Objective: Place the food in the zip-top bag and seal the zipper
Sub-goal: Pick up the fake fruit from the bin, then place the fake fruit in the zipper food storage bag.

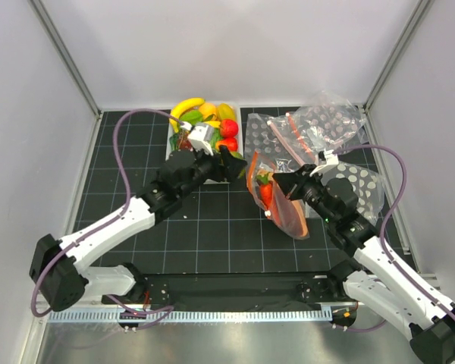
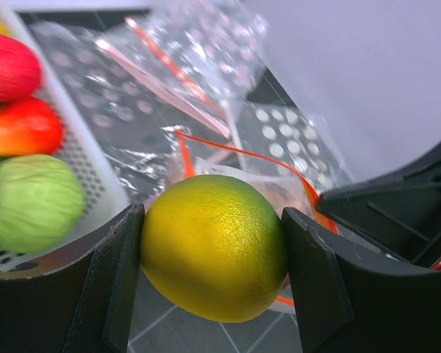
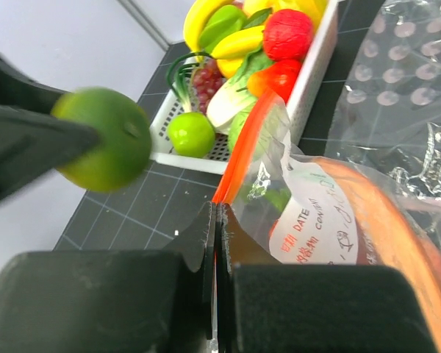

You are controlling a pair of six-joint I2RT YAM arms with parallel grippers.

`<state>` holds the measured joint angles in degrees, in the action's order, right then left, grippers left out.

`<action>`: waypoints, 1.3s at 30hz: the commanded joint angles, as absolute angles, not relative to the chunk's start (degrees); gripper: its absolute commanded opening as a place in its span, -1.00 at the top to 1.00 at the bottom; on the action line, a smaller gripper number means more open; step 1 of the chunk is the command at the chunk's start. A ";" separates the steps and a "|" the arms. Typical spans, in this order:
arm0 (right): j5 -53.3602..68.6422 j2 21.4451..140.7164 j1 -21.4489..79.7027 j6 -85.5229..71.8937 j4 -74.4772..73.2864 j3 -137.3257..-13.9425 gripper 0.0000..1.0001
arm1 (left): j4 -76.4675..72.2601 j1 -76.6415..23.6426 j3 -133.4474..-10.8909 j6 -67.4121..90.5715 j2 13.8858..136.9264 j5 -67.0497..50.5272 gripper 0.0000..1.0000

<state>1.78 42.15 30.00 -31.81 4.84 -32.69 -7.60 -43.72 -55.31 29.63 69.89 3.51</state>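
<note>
**Ana:** The black squared worktop point(image 1: 212, 235) is sitting between plain white walls. What is going on there?

**Ben:** The left end effector point(image 1: 233, 163) is squeezing a round yellow-green fruit point(image 2: 214, 246) between both pads. It is closed only as far as the fruit lets it. It is hanging in the middle of the top view, between the white tub point(image 1: 242, 129) and the zip-top bag point(image 1: 284, 208).

**Ana:** And the other one?

**Ben:** The right end effector point(image 3: 217, 250) is pinching tight on the zipper point(image 3: 239, 147), the orange-red strip, and is holding the bag's mouth up. The bag is lying right of the middle. Something orange-red and something green are already sitting inside.

**Ana:** So how should it be doing this bit well?

**Ben:** I am thinking the fruit should be going right over the mouth first. Then it should be going down past the strip before the pads are letting go. If it is dropping too early, it could be rolling away on the worktop.

**Ana:** And the right one?

**Ben:** It should be holding the mouth wide and steady. The plastic is soft, so I am guessing it could be folding shut. More food point(image 1: 205, 114) is waiting in the tub at the upper middle.
</note>
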 commanded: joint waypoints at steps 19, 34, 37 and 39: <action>-5.25 28.57 30.23 -32.34 11.34 -29.36 0.98 | -1.86 -59.94 -71.62 22.94 90.17 -9.50 -0.63; -13.88 27.94 30.15 -34.45 7.03 -28.74 0.98 | 7.29 -59.94 -68.13 18.37 79.55 27.62 -0.99; -13.89 29.26 30.23 -34.45 6.59 -29.18 0.98 | 7.03 -58.81 -65.83 16.18 75.07 30.23 -0.99; -13.10 29.97 30.23 -34.28 6.77 -29.62 0.98 | 6.42 -58.01 -64.35 16.17 72.43 28.23 -1.00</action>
